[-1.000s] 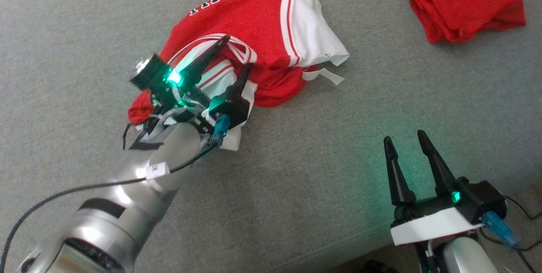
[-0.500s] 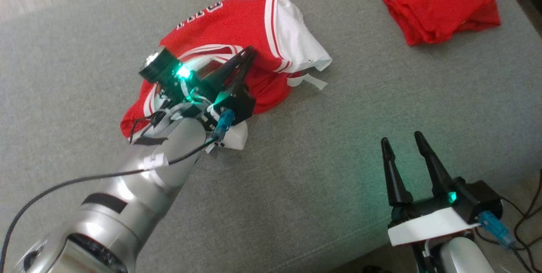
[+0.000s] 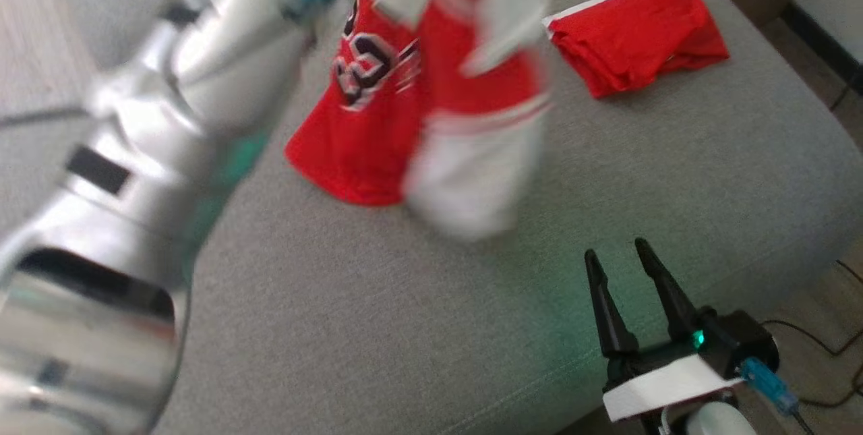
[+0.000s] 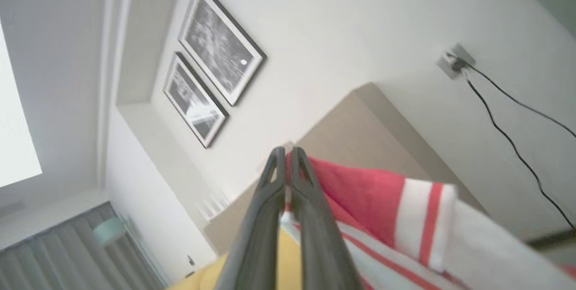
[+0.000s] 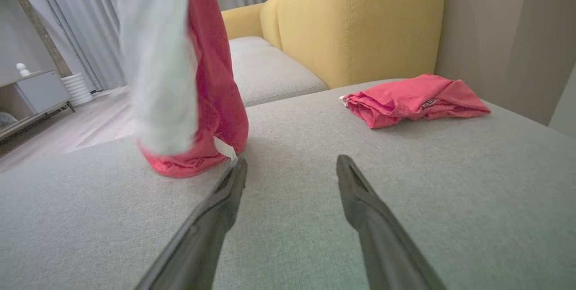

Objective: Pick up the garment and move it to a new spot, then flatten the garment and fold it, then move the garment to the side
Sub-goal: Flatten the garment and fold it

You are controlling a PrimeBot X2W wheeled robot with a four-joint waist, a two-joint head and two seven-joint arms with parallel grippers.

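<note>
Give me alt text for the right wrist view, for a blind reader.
A red and white jersey hangs at left, its lower end reaching the grey cushion. The open right tool points forward; a crumpled red garment lies beyond it, near a yellow sofa back.

1. Grey cushion (image 3: 377, 327) bare ahead of right tool (image 3: 615, 249): open lane.
2. Jersey (image 3: 377, 145) hangs down to cushion, blocking centre-left.
3. Folded red garment (image 3: 634, 30) occupies far right corner.
4. Left forearm (image 3: 135, 138) crosses the left side.
</note>
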